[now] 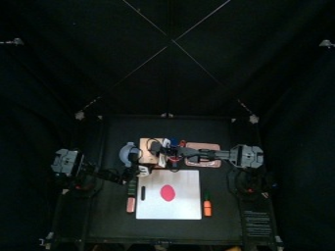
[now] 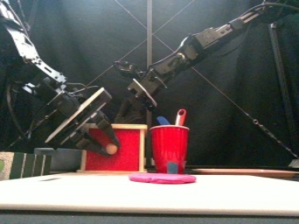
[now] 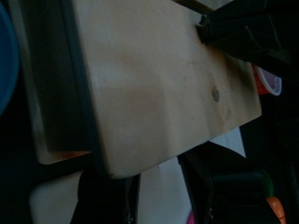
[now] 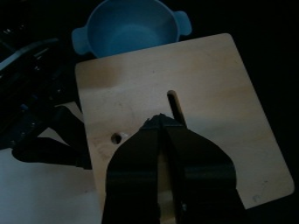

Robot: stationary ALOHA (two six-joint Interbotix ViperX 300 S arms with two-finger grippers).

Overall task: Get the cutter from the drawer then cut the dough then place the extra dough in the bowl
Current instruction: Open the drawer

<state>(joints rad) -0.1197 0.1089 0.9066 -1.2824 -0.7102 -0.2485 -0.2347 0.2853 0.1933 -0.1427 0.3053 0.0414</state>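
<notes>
The board [image 1: 151, 208] lies on the front half of the bench [image 1: 229, 132], with the dough [image 1: 167, 191] flat on its middle. Behind the board stands the box [image 1: 194, 153], its drawer front [image 2: 117, 149] facing forward. The bowl [image 1: 128, 152] sits just left of the box. The cup [image 2: 170, 147] stands behind the dough, right of the drawer front as seen from the front, with two knives [image 2: 180, 116] upright in it. A left toy [image 1: 131, 204] and a right toy [image 1: 206, 208] lie at the board's side edges. The left hand [image 2: 103, 131] hangs before the drawer front; the right hand [image 4: 163, 124] is over the box's top.
</notes>
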